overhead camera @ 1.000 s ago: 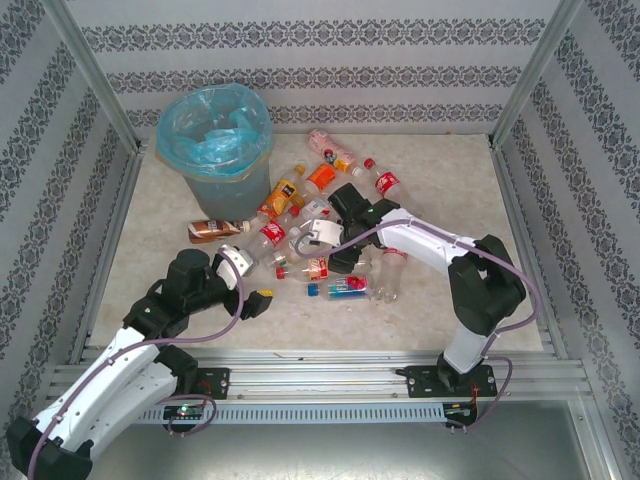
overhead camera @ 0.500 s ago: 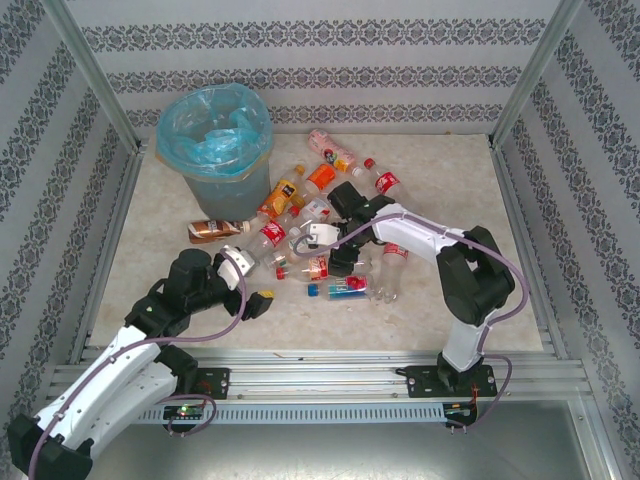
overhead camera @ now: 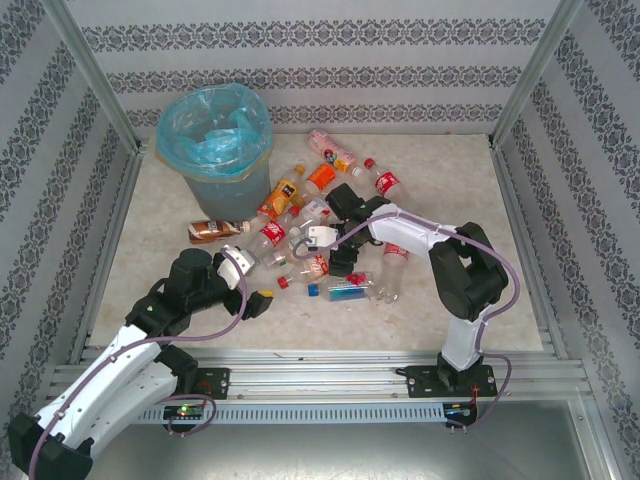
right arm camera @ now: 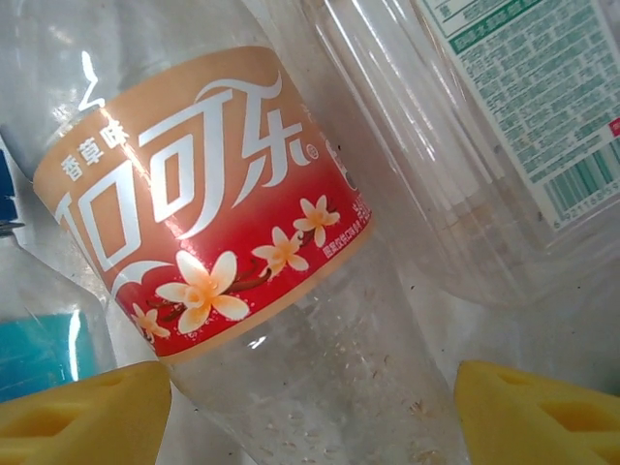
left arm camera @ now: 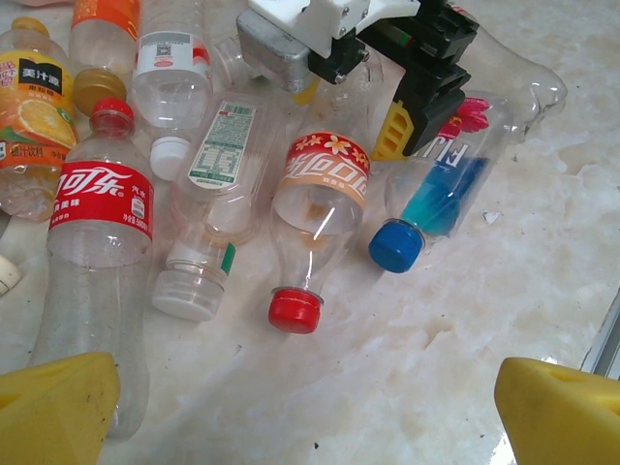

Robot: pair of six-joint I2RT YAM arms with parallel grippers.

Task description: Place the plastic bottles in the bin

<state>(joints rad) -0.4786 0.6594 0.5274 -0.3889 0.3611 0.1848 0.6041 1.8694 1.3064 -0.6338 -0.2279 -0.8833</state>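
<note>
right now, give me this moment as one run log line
left claw: open, empty | right claw: astride flower-label cola bottle, grip unclear | bottle: lying flat, not lifted | bin: upright, back left

- Left arm (overhead camera: 110,365): white links, black joints, looped grey-violet cable (overhead camera: 243,296).
- Right arm (overhead camera: 412,236): same white-and-black build, black base plate (overhead camera: 465,381).
- Finger pads (left arm camera: 58,402): yellow blocks, dirt-flecked.

Striped patterned walls (overhead camera: 320,60) and metal frame (overhead camera: 330,365) enclose a pale marbled tabletop (overhead camera: 450,190).

Overhead rear; 2 wrists near bottles (left arm camera: 320,194).
</note>
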